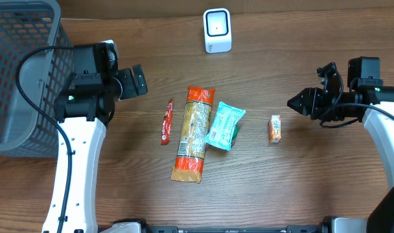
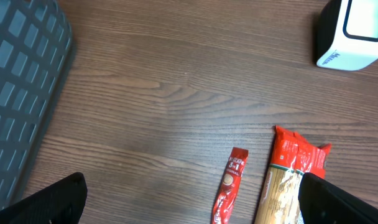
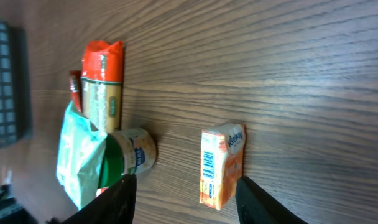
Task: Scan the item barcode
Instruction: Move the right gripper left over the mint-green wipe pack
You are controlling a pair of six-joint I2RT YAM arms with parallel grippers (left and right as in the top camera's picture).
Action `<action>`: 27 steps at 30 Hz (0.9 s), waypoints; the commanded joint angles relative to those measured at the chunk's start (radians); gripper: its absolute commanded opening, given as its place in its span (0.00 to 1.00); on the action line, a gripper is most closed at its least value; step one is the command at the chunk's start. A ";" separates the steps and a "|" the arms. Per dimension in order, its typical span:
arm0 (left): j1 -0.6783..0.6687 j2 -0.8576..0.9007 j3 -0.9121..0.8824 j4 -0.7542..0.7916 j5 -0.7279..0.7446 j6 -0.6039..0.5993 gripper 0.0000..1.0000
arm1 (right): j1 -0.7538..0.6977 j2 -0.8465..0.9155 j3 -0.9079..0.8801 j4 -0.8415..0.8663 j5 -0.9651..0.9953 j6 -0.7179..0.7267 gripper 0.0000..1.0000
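Observation:
A small orange box [image 1: 275, 128] lies on the wooden table, its barcode [image 3: 207, 163] facing up in the right wrist view. My right gripper [image 1: 299, 101] hovers just right of and beyond it, open; the box [image 3: 222, 164] shows between the fingers' tips, nearer the right one, and nothing is held. The white scanner [image 1: 217, 30] stands upright at the back centre. My left gripper [image 1: 139, 81] is open wide over bare table left of the items, holding nothing, and the scanner [image 2: 354, 34] shows at the top right of its view.
A long pasta pack [image 1: 192, 133], a teal pouch [image 1: 223, 125] and a thin red sachet [image 1: 166, 121] lie in the middle. A small tin [image 3: 136, 152] sits under the pouch. A grey basket [image 1: 22, 71] fills the back left corner.

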 commanded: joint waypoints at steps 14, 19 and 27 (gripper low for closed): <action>0.000 0.005 0.006 0.001 -0.013 0.013 1.00 | 0.340 -0.076 0.097 -0.048 0.316 0.172 0.69; 0.000 0.005 0.006 0.001 -0.013 0.013 1.00 | 0.356 -0.075 0.097 -0.037 0.227 0.174 1.00; 0.000 0.005 0.006 0.001 -0.013 0.013 1.00 | 0.356 -0.090 0.107 -0.060 0.191 0.241 0.63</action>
